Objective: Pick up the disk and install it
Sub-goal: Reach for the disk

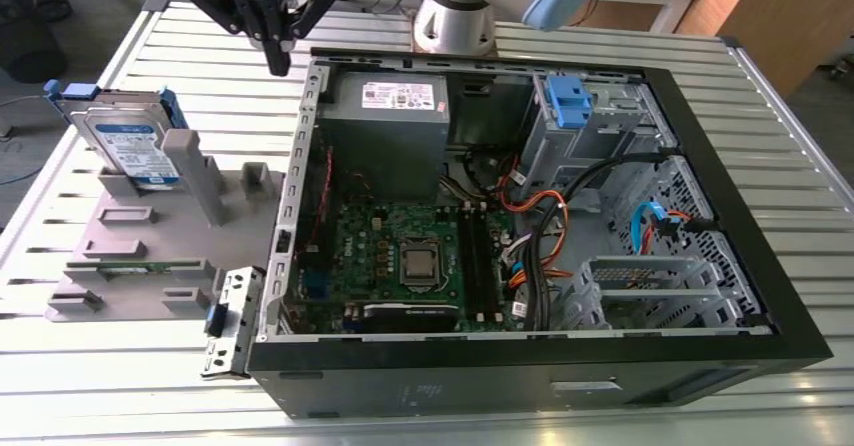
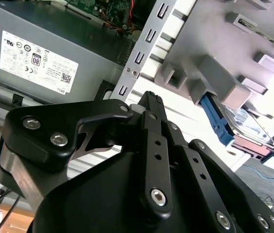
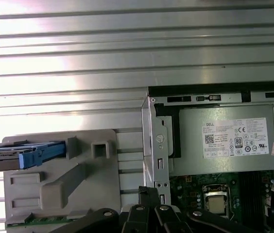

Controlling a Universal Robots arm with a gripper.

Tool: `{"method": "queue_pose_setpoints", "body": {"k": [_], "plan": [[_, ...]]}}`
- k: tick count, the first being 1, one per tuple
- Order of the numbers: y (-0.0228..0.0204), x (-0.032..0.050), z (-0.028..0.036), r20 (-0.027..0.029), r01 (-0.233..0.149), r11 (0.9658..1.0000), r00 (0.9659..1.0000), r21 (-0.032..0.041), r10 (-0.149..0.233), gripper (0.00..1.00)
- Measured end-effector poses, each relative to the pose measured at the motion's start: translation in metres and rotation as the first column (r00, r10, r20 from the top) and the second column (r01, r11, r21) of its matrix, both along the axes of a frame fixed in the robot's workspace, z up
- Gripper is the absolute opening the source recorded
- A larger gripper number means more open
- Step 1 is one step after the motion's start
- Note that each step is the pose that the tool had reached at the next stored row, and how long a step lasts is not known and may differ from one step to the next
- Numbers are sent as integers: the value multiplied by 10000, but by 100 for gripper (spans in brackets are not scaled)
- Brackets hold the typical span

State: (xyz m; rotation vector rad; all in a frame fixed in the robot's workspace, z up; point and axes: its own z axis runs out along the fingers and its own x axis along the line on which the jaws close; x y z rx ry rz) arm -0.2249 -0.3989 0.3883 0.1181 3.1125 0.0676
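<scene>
The gripper (image 1: 278, 58) was seen above the table (image 1: 801, 166), just outside the far corner of the open computer case (image 1: 315, 116) and near the power supply (image 1: 387, 106). Its fingers were drawn together to a single tip, and nothing was held between them.

The disk (image 1: 131, 151) was found well apart from the gripper, toward the exterior view's left and nearer that camera. It was stood on edge in a slot of the grey fixture (image 1: 160, 236) beside the case, with its labelled face upright and its blue rails at the sides. In the first wrist view it (image 3: 10, 153) was shown edge-on as a thin band, so the narrow top edge was judged to be the part offered to a grasp from above.

The table was made of slatted, reflective metal. Wooden furniture (image 1: 761, 16) could be made out behind it.
</scene>
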Motion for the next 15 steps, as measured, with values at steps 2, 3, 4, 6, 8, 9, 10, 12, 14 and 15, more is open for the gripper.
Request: {"method": "queue_pose_setpoints", "body": {"k": [2, 3, 4, 6, 8, 9, 10, 12, 14, 15], "plan": [[0, -20, -2, 0, 0, 10000, 10000, 0, 0, 11], [0, -31, -4, 0, -1, 10000, 10000, 0, 1, 11], [0, -42, -5, 0, 0, 10000, 10000, 0, 0, 11], [0, -64, -8, 0, 0, 10000, 10000, 1, 0, 11], [0, -87, -10, -1, -1, 10000, 10000, 0, 1, 11], [0, -99, -11, 0, -1, 10000, 10000, 0, 1, 11], [0, -112, -12, 0, -1, 10000, 10000, 0, 1, 11], [0, -137, -15, 0, -1, 10000, 10000, 0, 1, 11], [0, -160, -17, 0, 0, 10000, 10000, 0, 0, 11], [0, -170, -18, -1, 0, 10000, 10000, 0, 0, 11]]}}
